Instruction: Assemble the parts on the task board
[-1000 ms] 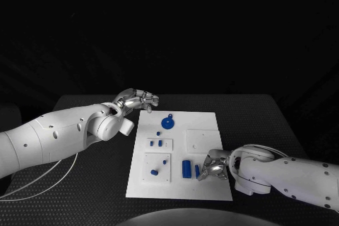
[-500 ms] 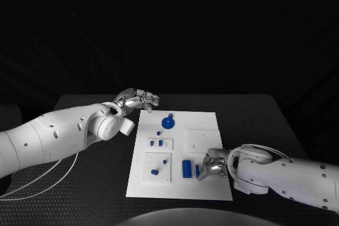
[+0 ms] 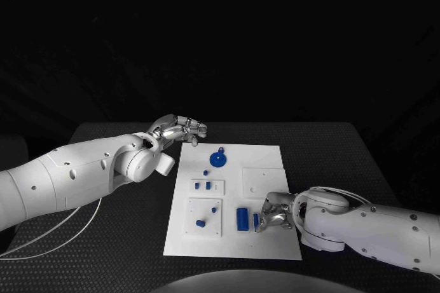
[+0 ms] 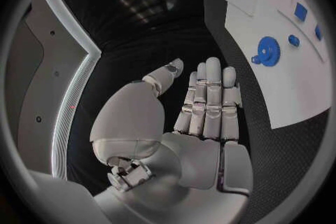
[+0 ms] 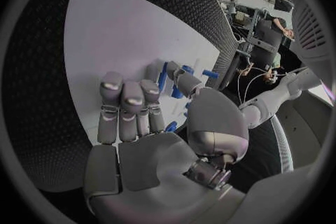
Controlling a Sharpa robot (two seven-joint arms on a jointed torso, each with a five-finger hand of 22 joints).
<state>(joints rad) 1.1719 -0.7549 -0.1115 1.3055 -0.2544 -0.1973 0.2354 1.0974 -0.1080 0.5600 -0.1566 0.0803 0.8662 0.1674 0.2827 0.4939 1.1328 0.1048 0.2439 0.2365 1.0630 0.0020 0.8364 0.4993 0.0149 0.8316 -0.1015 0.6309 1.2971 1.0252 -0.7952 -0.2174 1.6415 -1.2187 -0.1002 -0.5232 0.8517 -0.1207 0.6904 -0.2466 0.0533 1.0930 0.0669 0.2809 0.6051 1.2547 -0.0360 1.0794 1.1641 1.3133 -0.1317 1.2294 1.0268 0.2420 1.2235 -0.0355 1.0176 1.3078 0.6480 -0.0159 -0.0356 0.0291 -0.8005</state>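
Note:
The white task board (image 3: pixel 261 242) lies in the middle of the table. On it are a blue gear (image 3: pixel 217 158), several small blue pieces (image 3: pixel 206 186), a long blue block (image 3: pixel 242 218) and a slim blue piece (image 3: pixel 255 220) beside it. My right hand (image 3: pixel 276 215) hovers over the board's near right part, fingers stretched out flat (image 5: pixel 126 106), thumb tip close beside the slim blue piece (image 5: pixel 164 77); nothing is gripped. My left hand (image 3: pixel 178 128) hovers off the board's far left corner, fingers straight and empty (image 4: pixel 206 106). The left wrist view has the gear (image 4: pixel 266 47) on the board (image 4: pixel 294 89).
Three raised white plates (image 3: pixel 264 180) (image 3: pixel 203 217) sit on the board. Black matting (image 3: pixel 110 242) surrounds the board on all sides. A white cable (image 3: pixel 55 239) trails over the table under my left arm.
My right hand has crept a little to the left, closer to the slim blue piece. The left hand and the parts have stayed put.

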